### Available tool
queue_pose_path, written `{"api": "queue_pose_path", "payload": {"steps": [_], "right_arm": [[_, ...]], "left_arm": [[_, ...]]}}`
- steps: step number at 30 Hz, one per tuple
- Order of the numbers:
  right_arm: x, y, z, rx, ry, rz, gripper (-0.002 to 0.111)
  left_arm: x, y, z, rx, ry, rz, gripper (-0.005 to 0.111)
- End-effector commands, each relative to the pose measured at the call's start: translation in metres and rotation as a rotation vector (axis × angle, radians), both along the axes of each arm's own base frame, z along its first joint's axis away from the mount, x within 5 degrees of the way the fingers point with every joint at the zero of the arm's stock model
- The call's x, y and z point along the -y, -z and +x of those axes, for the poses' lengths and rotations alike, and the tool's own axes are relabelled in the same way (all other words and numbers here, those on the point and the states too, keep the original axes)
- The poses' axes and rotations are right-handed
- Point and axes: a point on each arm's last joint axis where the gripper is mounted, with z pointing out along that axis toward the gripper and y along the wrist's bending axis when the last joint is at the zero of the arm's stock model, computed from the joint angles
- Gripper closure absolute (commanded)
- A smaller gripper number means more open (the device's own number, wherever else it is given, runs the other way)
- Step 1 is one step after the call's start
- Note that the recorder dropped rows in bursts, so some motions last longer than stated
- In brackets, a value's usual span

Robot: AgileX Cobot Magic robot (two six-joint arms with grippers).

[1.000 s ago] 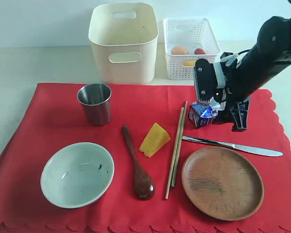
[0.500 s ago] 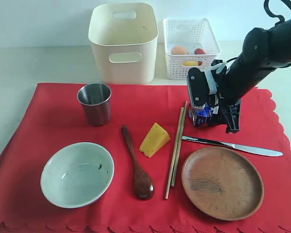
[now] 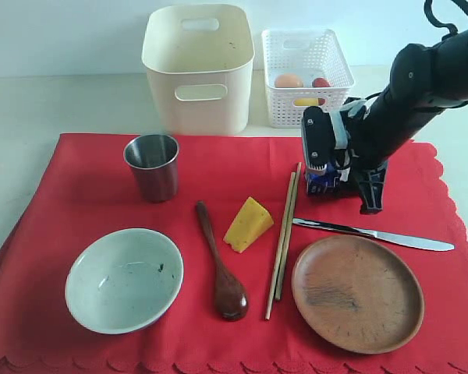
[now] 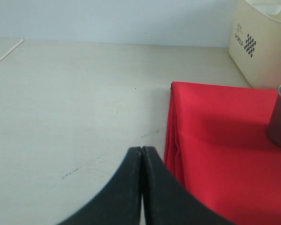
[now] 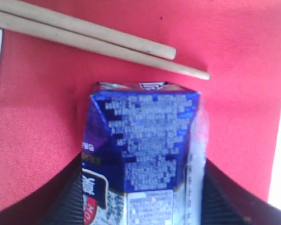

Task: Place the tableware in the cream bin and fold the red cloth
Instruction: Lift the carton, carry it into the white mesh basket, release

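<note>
While left tool (image 4: 141, 151) clenched by cloth (image 4: 220, 136) edge, right tool (image 5: 144, 168) straddles carton (image 5: 145, 126), grip unclear

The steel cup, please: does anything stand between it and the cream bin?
Nothing visible does: only bare red cloth and a strip of table lie between the steel cup and the open-topped cream bin.

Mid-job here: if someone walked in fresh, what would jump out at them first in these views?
The bright red cloth covers the foreground, with cup, bowl, spoon, chopsticks, knife and plate lying on it. Toward its far right side, the black right gripper straddles a blue carton; the cream bin stands behind the cloth.
</note>
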Motion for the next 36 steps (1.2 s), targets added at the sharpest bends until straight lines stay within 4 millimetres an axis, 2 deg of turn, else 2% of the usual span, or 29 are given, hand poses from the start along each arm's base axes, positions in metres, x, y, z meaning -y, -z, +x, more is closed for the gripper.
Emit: {"api": "queue_pose_path", "payload": {"steps": [1, 14, 19, 27, 30, 32, 36], "right_arm": [[0.001, -0.005, 0.000, -0.008, 0.034, 0.013, 0.108], [0.002, -0.045, -0.004, 0.047, 0.226, 0.113, 0.108], [0.003, -0.053, -0.008, 0.022, 0.277, 0.132, 0.108], [0.003, -0.060, -0.009, -0.002, 0.469, 0.211, 0.108], [0.003, -0.060, -0.009, -0.049, 0.698, 0.294, 0.108], [0.003, -0.060, -0.008, -0.057, 0.774, 0.326, 0.108], [0.002, -0.061, -0.005, -0.028, 0.775, 0.345, 0.108]], "left_arm": [[0.000, 0.000, 0.001, -0.001, 0.001, -0.005, 0.106], [0.000, 0.000, 0.001, -0.001, 0.001, -0.005, 0.106], [0.000, 0.000, 0.001, -0.001, 0.001, -0.005, 0.106], [0.000, 0.000, 0.001, -0.001, 0.001, -0.005, 0.106], [0.000, 0.000, 0.001, -0.001, 0.001, -0.005, 0.106], [0.000, 0.000, 0.001, -0.001, 0.001, -0.005, 0.106], [0.000, 0.000, 0.001, -0.001, 0.001, -0.005, 0.106]]}}
